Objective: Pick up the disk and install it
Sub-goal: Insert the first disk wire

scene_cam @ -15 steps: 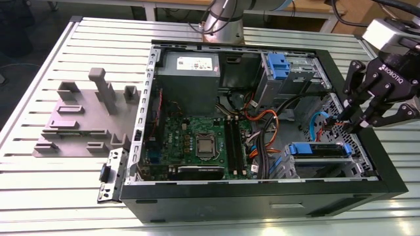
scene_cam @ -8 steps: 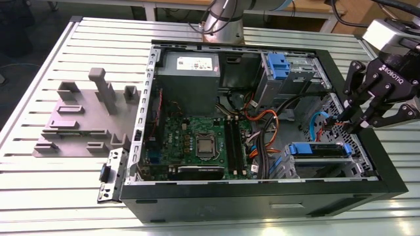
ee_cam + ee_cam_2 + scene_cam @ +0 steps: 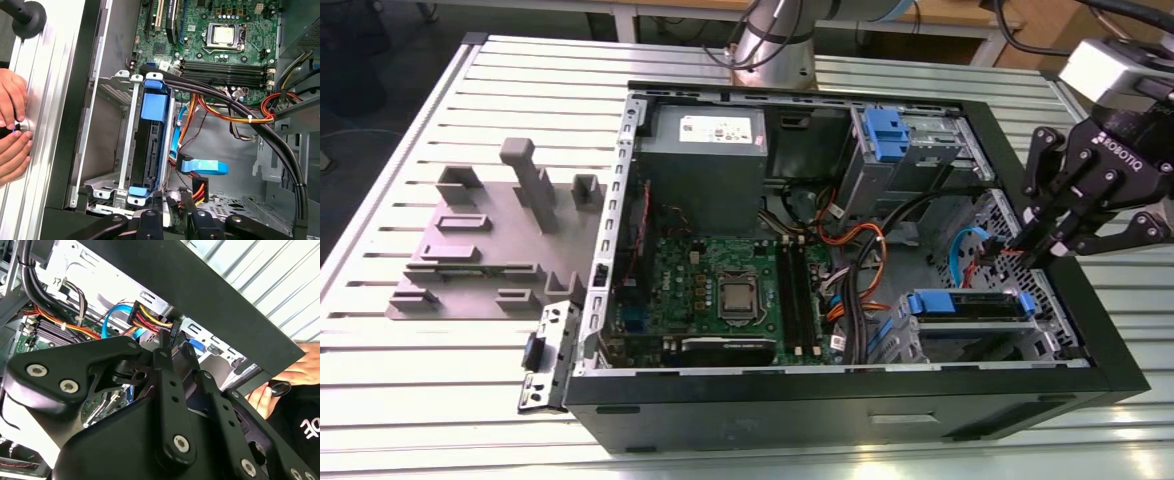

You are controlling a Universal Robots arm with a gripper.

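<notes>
The disk stands on edge in the metal drive cage at the case's corner, with blue rails at both ends. In the exterior view the disk sits at the near right of the open computer case. My gripper hangs just beyond the cage, above the case's right wall. Its fingers are drawn close together around a black power connector with red and yellow wires. In the second wrist view the gripper pinches that connector at its tips.
A blue data cable and bundled black cables cross beside the cage. A person's hands rest on the slatted table outside the case wall. A grey fixture stands at the exterior view's left. A blue clip sits in the far bay.
</notes>
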